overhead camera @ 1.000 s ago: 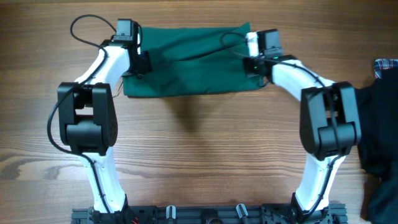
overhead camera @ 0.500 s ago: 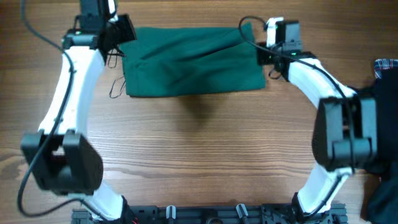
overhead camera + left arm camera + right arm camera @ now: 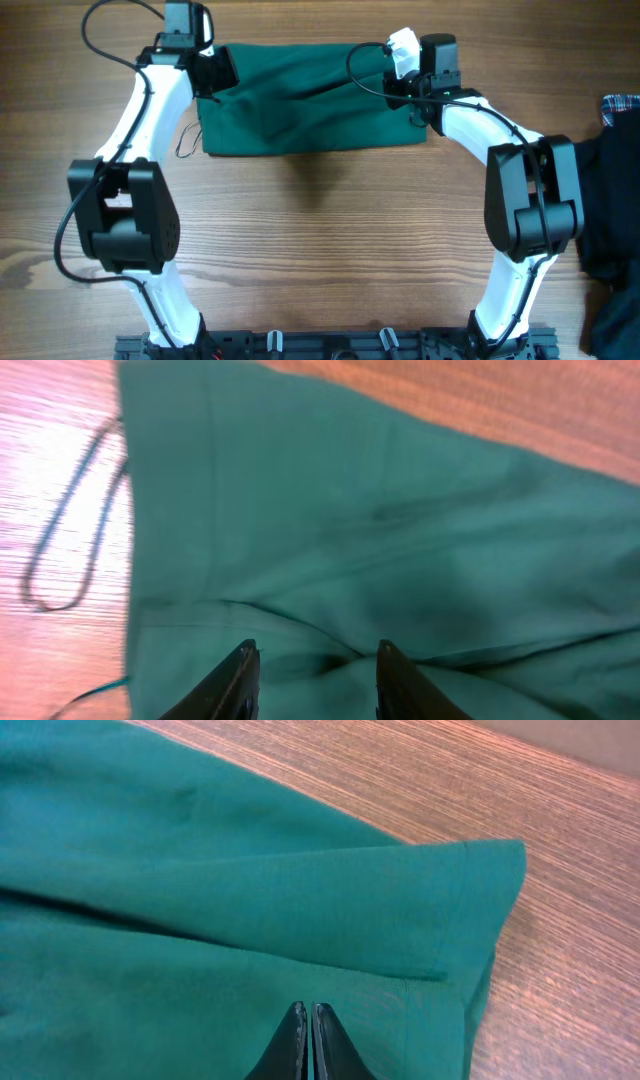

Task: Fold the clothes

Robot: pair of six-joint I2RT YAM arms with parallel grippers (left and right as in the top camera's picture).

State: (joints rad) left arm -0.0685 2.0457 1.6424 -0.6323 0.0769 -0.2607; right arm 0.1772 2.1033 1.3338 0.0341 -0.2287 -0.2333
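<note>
Two sets of fingers over your green clothes, left fingers spread apart, right fingers clenched tip to tip, wooden counter beneath

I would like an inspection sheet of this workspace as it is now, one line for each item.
Surface: wooden table, brown grain.
Job's things: green garment lies creased near the far edge; a thin cord loop sticks out at its left side.
Clutter: black garment and plaid cloth at the right edge.
Grippers: left gripper open over the garment; right gripper shut near the garment's right corner.
Cables: a black cable loops beside each wrist.
Surroundings: nothing seen.
</note>
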